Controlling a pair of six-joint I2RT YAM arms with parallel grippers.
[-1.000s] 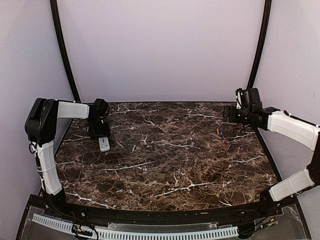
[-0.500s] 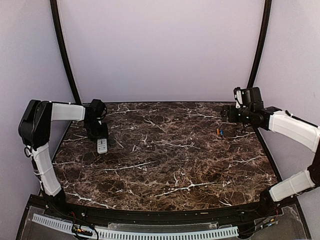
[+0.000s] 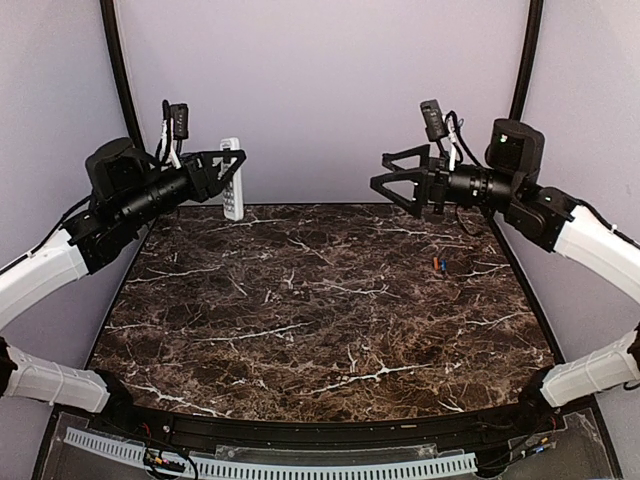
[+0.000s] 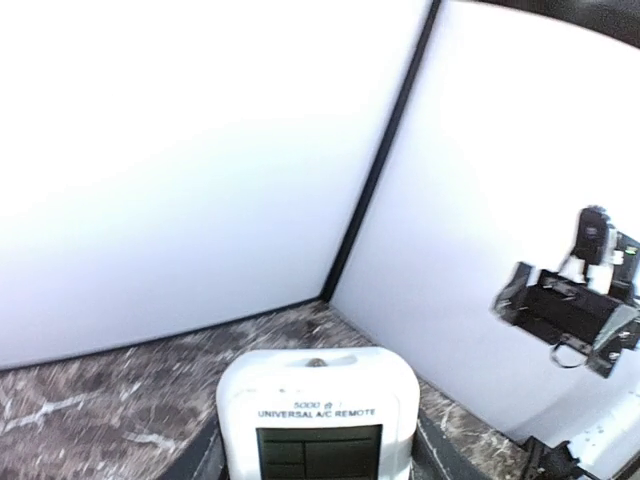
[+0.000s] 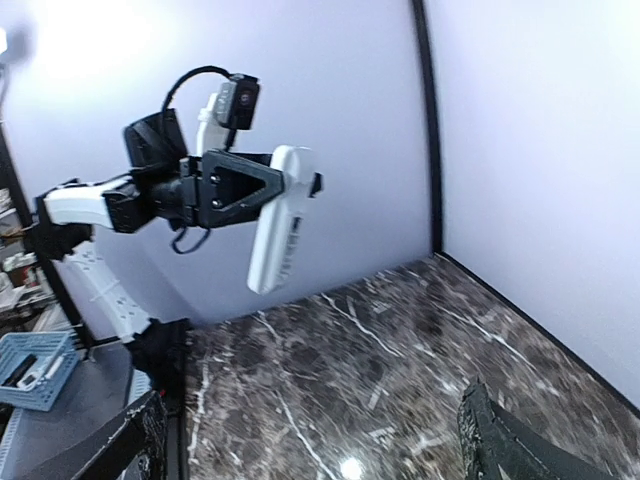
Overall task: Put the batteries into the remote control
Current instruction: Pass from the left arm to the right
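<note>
Your left claw (image 3: pixel 226 168) is clamped on the remote (image 3: pixel 233 197), gripping it near its upper half so that the bar hangs upright in the air, high above the far left corner of the surface (image 3: pixel 330 320). That arm is lifted well off the surface, its forearm reaching up and inward, and the claw points across toward the far right side. In the left wrist view the remote's screen face looks back at the camera, with the print "UNIVERSAL A/C REMOTE" legible above the screen.

Your right claw (image 3: pixel 380 172) is spread wide with nothing between its fingers. It is also held high, above the far right part of the surface, with the forearm roughly level and the claw aimed leftward at the remote. The two claws face each other over the far edge of the surface, well apart.

The batteries (image 3: pixel 438 264) lie on the surface itself, on its right side toward the far edge, below the right arm. They are close together, orange and blue, and nothing touches them.
</note>
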